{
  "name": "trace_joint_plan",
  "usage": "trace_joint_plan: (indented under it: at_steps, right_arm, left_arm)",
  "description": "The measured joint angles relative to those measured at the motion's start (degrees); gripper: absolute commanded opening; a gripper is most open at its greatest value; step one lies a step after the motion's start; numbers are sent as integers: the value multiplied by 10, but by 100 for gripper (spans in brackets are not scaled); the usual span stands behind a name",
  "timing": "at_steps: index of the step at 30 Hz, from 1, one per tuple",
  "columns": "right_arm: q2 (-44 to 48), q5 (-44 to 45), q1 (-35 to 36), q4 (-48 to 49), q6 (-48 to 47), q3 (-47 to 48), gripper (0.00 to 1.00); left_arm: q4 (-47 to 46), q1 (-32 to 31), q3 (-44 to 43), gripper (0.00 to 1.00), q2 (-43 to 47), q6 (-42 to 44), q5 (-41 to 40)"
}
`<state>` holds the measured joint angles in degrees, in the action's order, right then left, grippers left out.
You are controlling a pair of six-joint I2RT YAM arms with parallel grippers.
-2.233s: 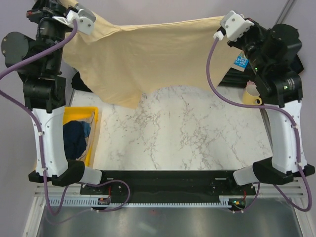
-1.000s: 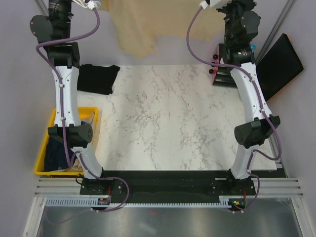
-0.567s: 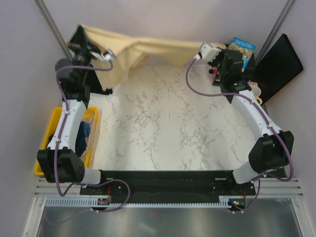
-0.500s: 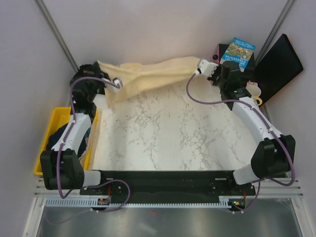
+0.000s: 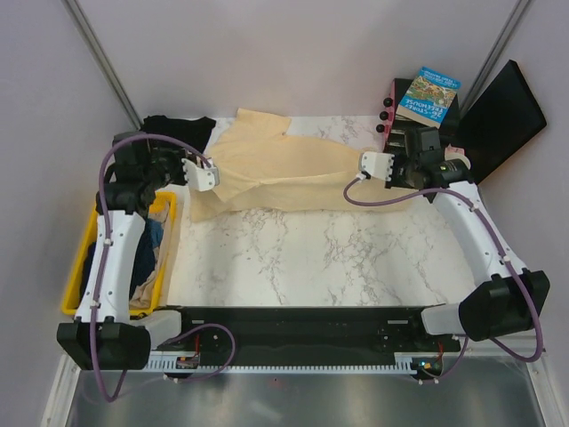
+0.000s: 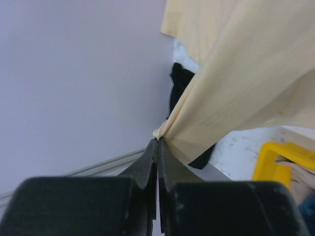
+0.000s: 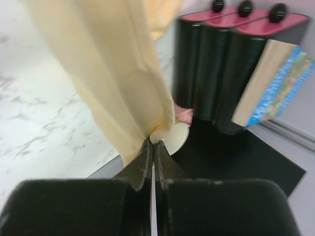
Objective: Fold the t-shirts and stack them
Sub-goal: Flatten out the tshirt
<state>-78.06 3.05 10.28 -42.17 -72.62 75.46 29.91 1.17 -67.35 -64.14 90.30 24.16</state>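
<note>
Cream shirt stretched over surface at 11 o'clock, ends gripped by closed left hand and closed right hand, black shirt at 10 o'clock

The left arm reaches forward to the left end of the cream-yellow t-shirt, and the left gripper is pinched tight on its edge. The right arm bends inward to the shirt's right end, where the right gripper is clamped on that edge.

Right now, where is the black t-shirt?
In the top view, the black t-shirt lies at the far left corner of the table, beside the cream-yellow t-shirt.
</note>
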Motion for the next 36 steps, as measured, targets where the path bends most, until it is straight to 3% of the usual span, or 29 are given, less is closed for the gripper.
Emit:
trace_joint_plan:
  at_steps: [4, 12, 19, 30, 36]
  right_arm:
    - [-3, -19, 0, -90, -28, 2, 0]
    - [-7, -37, 1, -160, -65, -18, 0]
    - [14, -41, 1, -199, -123, -74, 0]
    - [186, -60, 1, -223, -180, -187, 0]
    - [266, -84, 2, -198, -169, -261, 0]
  left_arm:
    - [184, 0, -125, 2, -64, 2, -2]
    - [398, 0, -123, 2, -94, 19, -42]
    - [450, -1, -120, 2, -105, 45, -61]
    - [465, 0, -137, 2, -89, 68, -115]
    - [469, 11, -91, 2, -21, 54, -76]
